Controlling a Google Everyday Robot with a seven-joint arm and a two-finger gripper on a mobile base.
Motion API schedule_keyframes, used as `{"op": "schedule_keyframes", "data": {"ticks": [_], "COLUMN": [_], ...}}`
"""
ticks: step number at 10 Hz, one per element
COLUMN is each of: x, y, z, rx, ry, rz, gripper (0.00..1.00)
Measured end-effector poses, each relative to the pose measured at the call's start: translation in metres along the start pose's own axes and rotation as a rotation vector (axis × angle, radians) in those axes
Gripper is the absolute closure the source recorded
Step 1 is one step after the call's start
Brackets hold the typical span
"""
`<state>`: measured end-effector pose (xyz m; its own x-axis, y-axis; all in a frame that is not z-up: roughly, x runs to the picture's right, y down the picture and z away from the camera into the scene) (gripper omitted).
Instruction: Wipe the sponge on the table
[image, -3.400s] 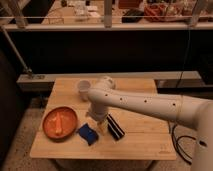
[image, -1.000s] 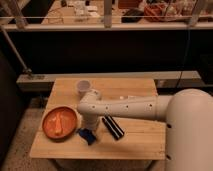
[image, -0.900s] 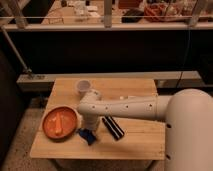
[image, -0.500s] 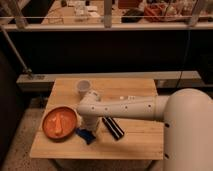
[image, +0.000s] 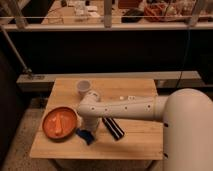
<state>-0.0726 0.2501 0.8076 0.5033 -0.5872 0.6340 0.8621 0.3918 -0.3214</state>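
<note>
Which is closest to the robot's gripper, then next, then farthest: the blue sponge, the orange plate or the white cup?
The gripper is low over the table, near its front edge.
1. Sponge: right at the gripper.
2. Orange plate: next to it, toward the picture's left.
3. White cup: farthest, near the table's back edge.

High camera looks down on table (image: 137, 90), gripper (image: 88, 128) at sponge (image: 84, 136).

the light wooden table (image: 137, 142) carries a white cup (image: 83, 87) at the back, an orange plate (image: 60, 122) at left, the blue sponge (image: 85, 135) just beside it — the gripper (image: 89, 128) low over it — and a black striped bar (image: 113, 128).
</note>
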Motion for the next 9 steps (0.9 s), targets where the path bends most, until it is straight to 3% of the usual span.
{"op": "schedule_keyframes", "data": {"ticks": [9], "x": [0.001], "y": [0.019], "z": [0.000], "rx": [-0.007], "ry": [-0.002], "rz": [-0.005], "gripper": [0.93]}}
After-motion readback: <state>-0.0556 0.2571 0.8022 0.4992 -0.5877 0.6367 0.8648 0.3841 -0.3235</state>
